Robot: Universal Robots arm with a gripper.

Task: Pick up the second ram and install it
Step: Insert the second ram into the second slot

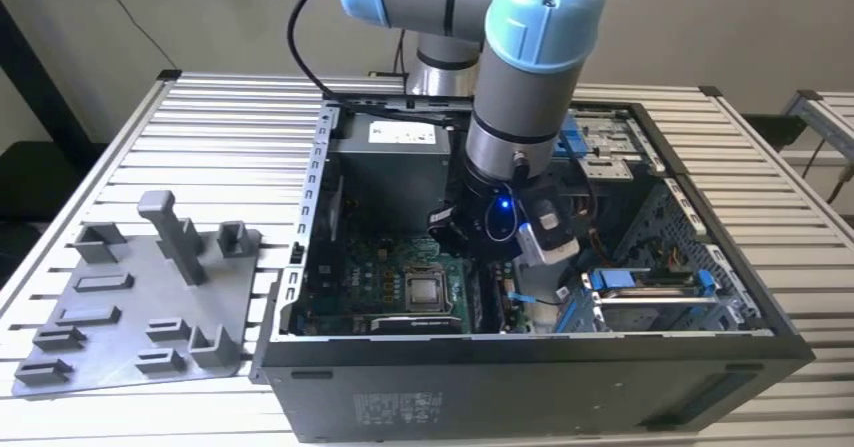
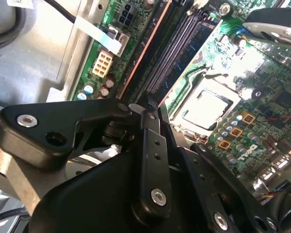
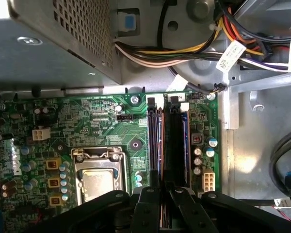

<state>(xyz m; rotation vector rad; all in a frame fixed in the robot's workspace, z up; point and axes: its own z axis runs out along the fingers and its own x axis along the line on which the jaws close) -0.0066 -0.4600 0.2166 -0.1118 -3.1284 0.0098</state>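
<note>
The second ram (image 3: pixel 156 145) is a long dark stick standing on edge in a slot of the green motherboard (image 3: pixel 97 121), inside the open computer case (image 1: pixel 534 377). In the second wrist view the second ram (image 2: pixel 144 58) shows a copper-coloured edge running up to my fingertips. My gripper (image 3: pixel 164 206) is low in the case, right over the near end of the stick, and its black fingers (image 2: pixel 150 145) are closed on that end. In the exterior view the gripper (image 1: pixel 505 272) hangs beside the processor socket (image 1: pixel 427 290). A second stick-like edge with blue (image 3: pixel 185 141) stands two slots over.
A grey tray (image 1: pixel 120 307) with an upright grey post (image 1: pixel 167 232) lies on the slatted table at the exterior view's left. Inside the case are the power supply (image 3: pixel 53 39), bundled cables (image 3: pixel 184 48) and a drive bay with blue clips (image 1: pixel 641 282).
</note>
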